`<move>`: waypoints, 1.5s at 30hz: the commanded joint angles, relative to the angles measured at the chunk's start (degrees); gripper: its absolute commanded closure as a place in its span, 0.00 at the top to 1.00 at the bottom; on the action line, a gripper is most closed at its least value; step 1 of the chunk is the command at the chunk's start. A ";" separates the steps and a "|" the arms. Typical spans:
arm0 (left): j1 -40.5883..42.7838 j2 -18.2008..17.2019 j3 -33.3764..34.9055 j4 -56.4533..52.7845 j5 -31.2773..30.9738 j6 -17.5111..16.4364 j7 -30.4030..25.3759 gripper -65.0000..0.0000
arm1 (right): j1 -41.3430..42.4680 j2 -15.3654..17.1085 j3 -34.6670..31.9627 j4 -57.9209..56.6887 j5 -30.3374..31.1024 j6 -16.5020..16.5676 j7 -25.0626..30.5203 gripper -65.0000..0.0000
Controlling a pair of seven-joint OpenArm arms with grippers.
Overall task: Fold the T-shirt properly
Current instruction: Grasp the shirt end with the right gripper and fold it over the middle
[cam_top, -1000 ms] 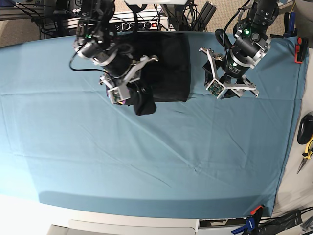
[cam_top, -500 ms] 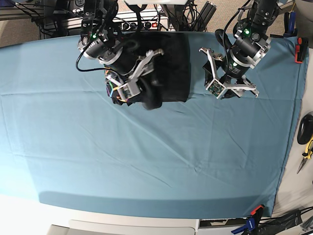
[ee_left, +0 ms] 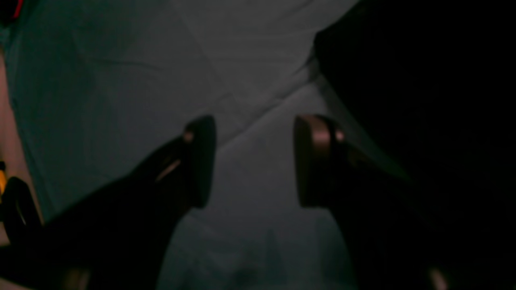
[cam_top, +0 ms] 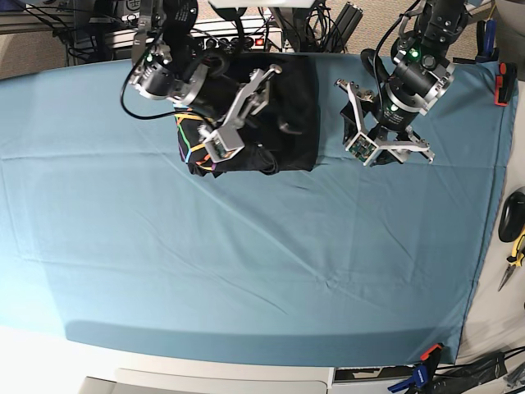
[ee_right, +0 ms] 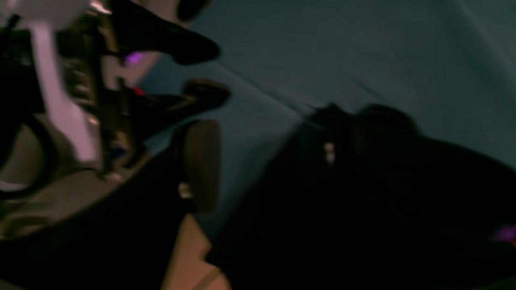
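The black T-shirt (cam_top: 291, 98) lies folded at the back middle of the teal cloth, and its rainbow line logo (cam_top: 190, 144) shows on the left flap. My right gripper (cam_top: 273, 103) hovers over the shirt, open and empty. In its own blurred wrist view the right gripper (ee_right: 266, 161) shows one pad (ee_right: 201, 165) clearly, and the dark T-shirt (ee_right: 383, 193) sits below. My left gripper (cam_top: 371, 131) stands just right of the shirt. In the left wrist view the left gripper (ee_left: 254, 161) is open over bare cloth, and the T-shirt (ee_left: 423, 80) edge lies to its right.
The teal table cloth (cam_top: 246, 263) covers the table. Cables and electronics (cam_top: 238, 37) crowd the back edge behind the shirt. Hand tools (cam_top: 513, 246) lie off the cloth at the right. A red clamp (cam_top: 502, 82) and a blue-orange clamp (cam_top: 422, 369) grip the cloth's edges.
The right gripper opened and let go of the shirt fold it was carrying. The flap now lies flat with the logo showing. The right arm moved right and back. The left arm has not moved.
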 commanded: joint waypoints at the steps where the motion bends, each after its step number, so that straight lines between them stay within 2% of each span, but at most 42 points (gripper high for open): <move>1: -0.24 -0.33 -0.22 1.09 0.22 0.07 -1.01 0.49 | 0.44 -0.13 1.11 2.47 0.39 0.32 1.73 0.36; 3: -0.24 -0.33 -0.22 1.09 0.20 0.07 -1.01 0.49 | 0.42 -0.13 4.02 5.42 -2.36 0.32 1.75 0.19; 5: -0.24 -0.33 -0.22 1.07 0.15 0.07 -1.03 0.49 | 0.13 -0.15 7.61 8.17 -5.29 -4.00 1.75 0.00; 8: -0.24 -0.33 -0.22 1.09 -0.85 0.07 -1.05 0.49 | -1.90 -0.15 12.68 10.88 -8.79 -10.34 1.40 0.00; 10: -0.26 -0.33 -0.22 1.07 -1.75 0.02 -1.07 0.49 | -4.04 -0.13 14.53 11.34 -10.32 -13.20 0.37 0.00; 14: -0.26 -0.31 -0.22 1.09 -2.16 0.02 -1.09 0.49 | -7.58 -0.09 13.94 11.34 -15.45 -15.72 -0.44 0.00; 18: -0.24 -0.33 -0.22 1.07 -2.16 0.02 -1.07 0.49 | -8.39 1.62 10.16 11.34 -26.56 -20.37 -1.33 0.00; 20: -0.24 -0.31 -0.22 1.07 -2.19 0.04 -1.09 0.49 | -8.92 2.75 7.45 11.34 -27.69 -21.03 -1.07 0.00; 26: -0.26 -0.31 -0.22 1.07 -2.16 0.04 -1.14 0.49 | -10.69 2.71 -4.72 11.32 -27.58 -21.07 -0.96 0.00; 29: -0.26 -0.31 -0.22 1.07 -2.14 0.04 -1.27 0.49 | -10.69 2.69 -10.29 11.32 -24.22 -21.03 -0.26 0.00; 31: -0.26 -0.31 -0.22 1.07 -2.14 0.04 -1.27 0.49 | -10.69 2.69 -12.83 11.32 -20.46 -18.75 0.72 0.00; 35: -0.26 -0.33 -0.22 1.07 -2.14 0.04 -1.29 0.49 | -10.64 2.49 -15.15 11.32 -12.94 -11.19 2.97 0.00; 37: -0.26 -0.33 -0.22 1.07 -2.14 0.04 -1.31 0.49 | -10.64 2.38 -15.13 11.32 -11.32 -9.70 3.28 0.00; 39: -0.26 -0.31 -0.22 1.07 -2.14 0.04 -1.31 0.49 | -10.34 2.38 -15.10 11.34 -13.29 -9.44 3.67 0.00; 41: -0.26 -0.31 -0.22 1.07 -2.14 0.04 -1.33 0.49 | -9.97 2.38 -15.10 11.37 -19.21 -10.16 3.80 0.00; 45: -0.26 -0.31 -0.22 1.07 -2.19 0.04 -1.29 0.49 | -8.70 2.51 -15.10 12.92 -33.97 -17.53 5.03 0.00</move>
